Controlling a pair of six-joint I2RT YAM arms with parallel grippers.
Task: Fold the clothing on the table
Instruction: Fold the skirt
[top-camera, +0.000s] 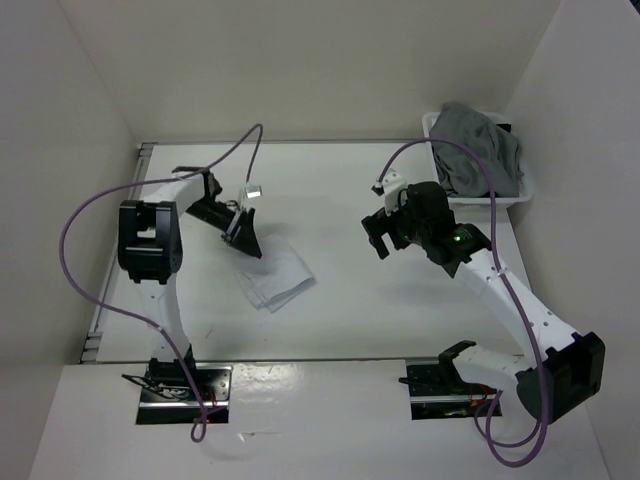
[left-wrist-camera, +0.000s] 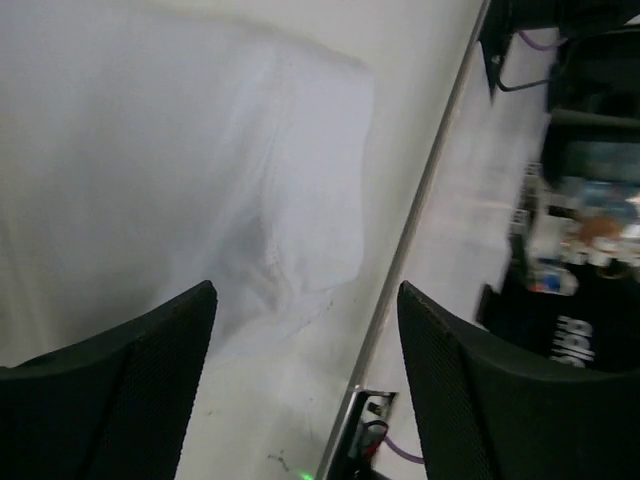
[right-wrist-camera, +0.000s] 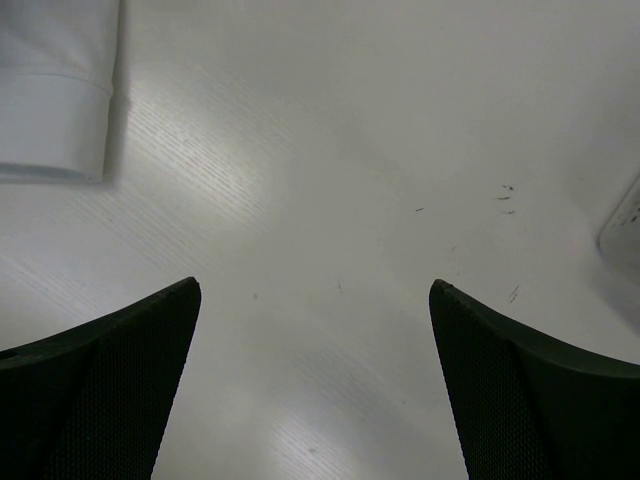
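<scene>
My left end effector (left-wrist-camera: 307, 295) hangs wide open, holding nothing, right over the far-left edge of the white garment (top-camera: 276, 276). The garment lies flat on the tabletop (top-camera: 350, 190), left of centre and a bit toward the near side. It looks like a compact folded rectangle with doubled layers, so I judge the folding to be mostly done. In the left wrist view the cloth sits under and ahead of my open jaws, apart from them. The pose suits either a fresh pinch or a release.

My right end effector (right-wrist-camera: 312, 290) is also fully spread and empty, over bare tabletop right of the garment. Only a hemmed corner of the cloth shows at the top left of its view. It is moving, probably so it does not block the left arm.

A white basket (top-camera: 500, 203) at the far right corner holds grey clothes (top-camera: 480, 150), bunched and unfolded. They are probably waiting their turn.
</scene>
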